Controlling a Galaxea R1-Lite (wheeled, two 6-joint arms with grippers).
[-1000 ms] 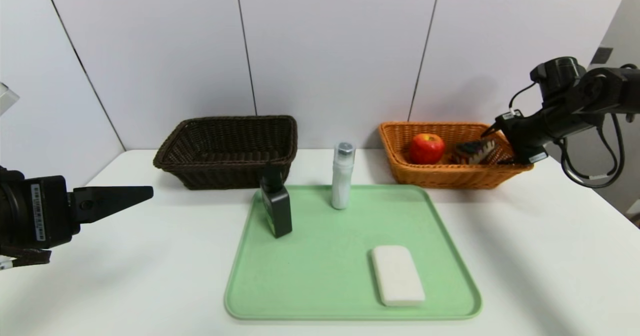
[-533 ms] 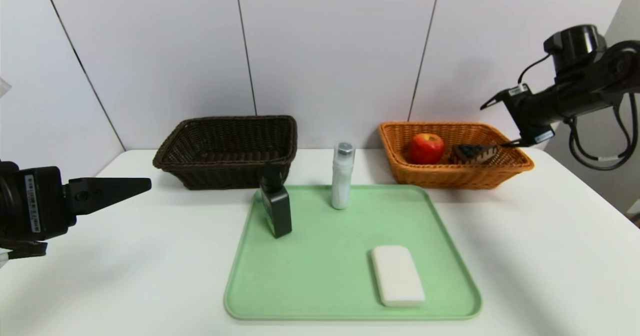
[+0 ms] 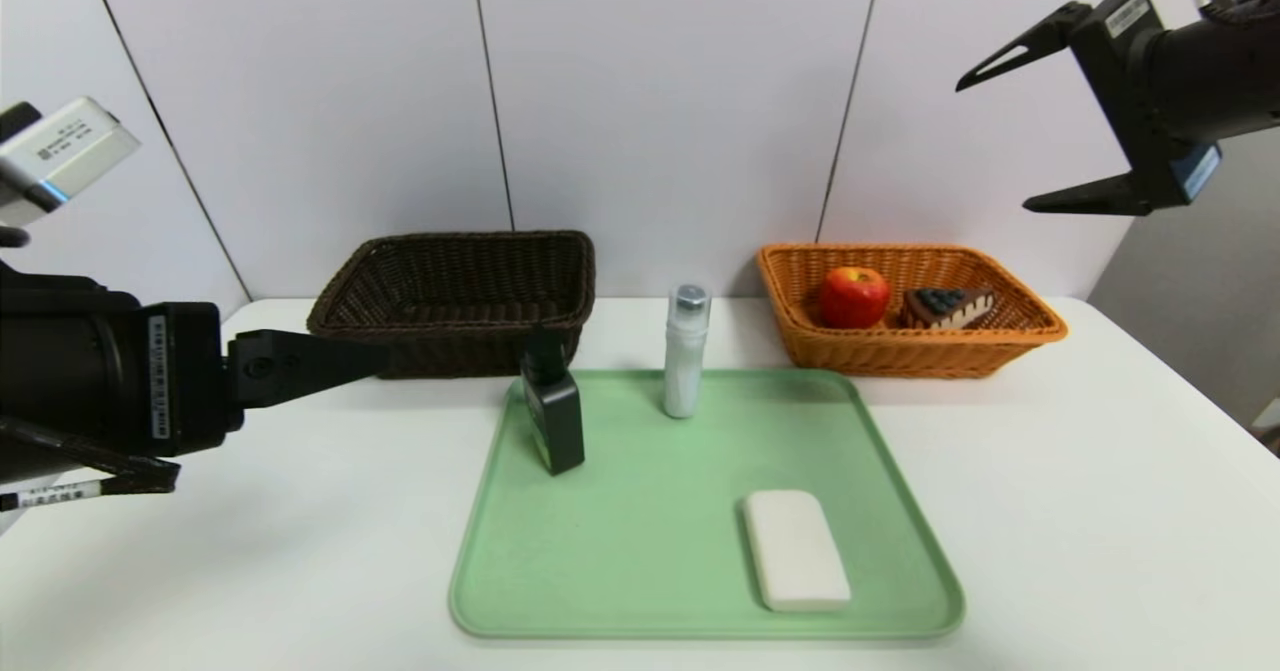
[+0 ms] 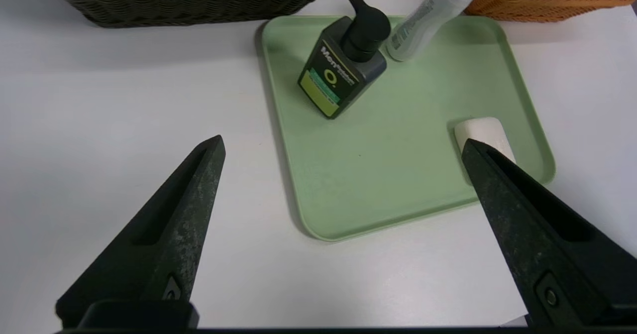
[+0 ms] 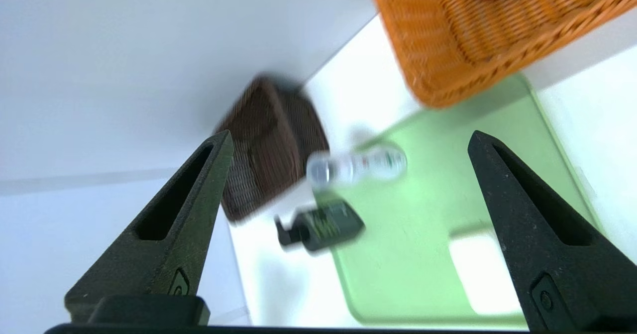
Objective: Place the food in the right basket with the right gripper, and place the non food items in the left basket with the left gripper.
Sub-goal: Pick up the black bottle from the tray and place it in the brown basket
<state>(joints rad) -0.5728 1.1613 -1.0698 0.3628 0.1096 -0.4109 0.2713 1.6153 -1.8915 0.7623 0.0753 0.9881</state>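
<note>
At nine o'clock of the green tray [image 3: 880,451], the left pincer [image 4: 343,150] gapes empty toward the black pump bottle [image 3: 553,421], bound for the dark basket [image 3: 450,336]; the right pincer [image 3: 995,141], wide and empty, hangs above the orange basket [image 3: 900,351] at two o'clock, which holds the apple [image 3: 854,296] and cake slice [image 3: 946,305].

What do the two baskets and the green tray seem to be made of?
Both baskets look woven, wicker or plastic imitation: the left basket dark brown, the right basket orange, each showing a plaited weave. The tray looks like matte plastic: one even pale green, smooth, with a rounded moulded rim.

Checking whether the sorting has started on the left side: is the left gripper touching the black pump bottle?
Apart. The left wrist view shows the left gripper open over bare table, the pump bottle standing well beyond it.
</note>
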